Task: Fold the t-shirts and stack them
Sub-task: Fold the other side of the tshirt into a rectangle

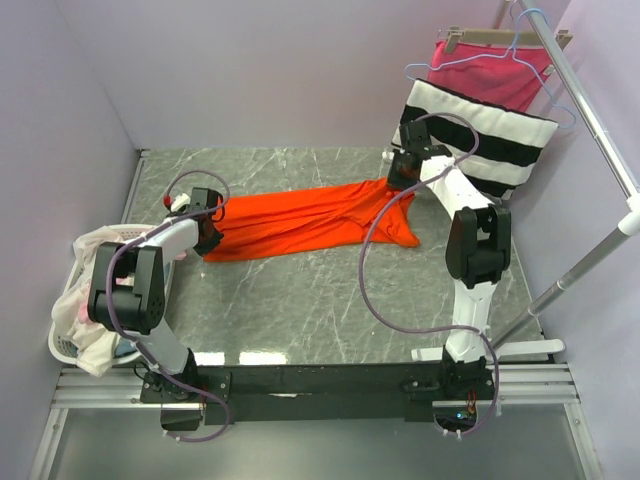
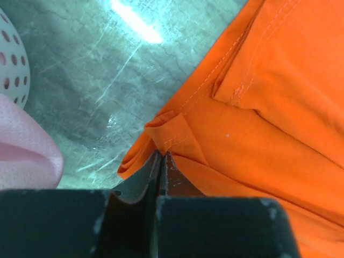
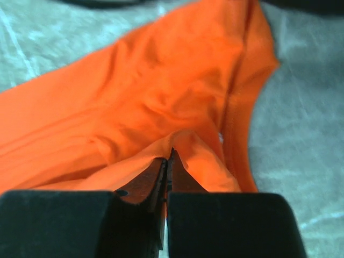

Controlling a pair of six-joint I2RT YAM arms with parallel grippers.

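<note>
Grey marbled worktop (image 1: 330,310) filled our view, with pale lilac walls around it. On the far left a white perforated basket (image 1: 60,350) sat at the worktop's edge. A cream-white shirt (image 1: 95,242) spilled over its rim and a pale pink shirt (image 2: 24,153) bulged just beside it; we took that for the pile waiting its turn.

Next came the left claw (image 2: 162,158), down low on the surface near the basket. Its fingers were pressed together on a stitched, folded-over corner of the orange-red t-shirt (image 1: 300,220). We could see the hem pinched right at the tips.

Across the far middle, the t-shirt lay strung out along the worktop, rumpled, with long creases running its length. It wasn't spread flat and it wasn't folded, and we saw no stack anywhere.

At its other end the right claw (image 3: 169,158) was likewise clamped shut, with a bunched fold of orange cloth rising into its tips. Why a grip at each end? Our call was that the two arms meant to draw the cloth taut and lay it out flat before any fold.

On the far right a striped cloth (image 1: 480,135) hung from the rail (image 1: 580,100) behind the right arm, well out of the action.
</note>
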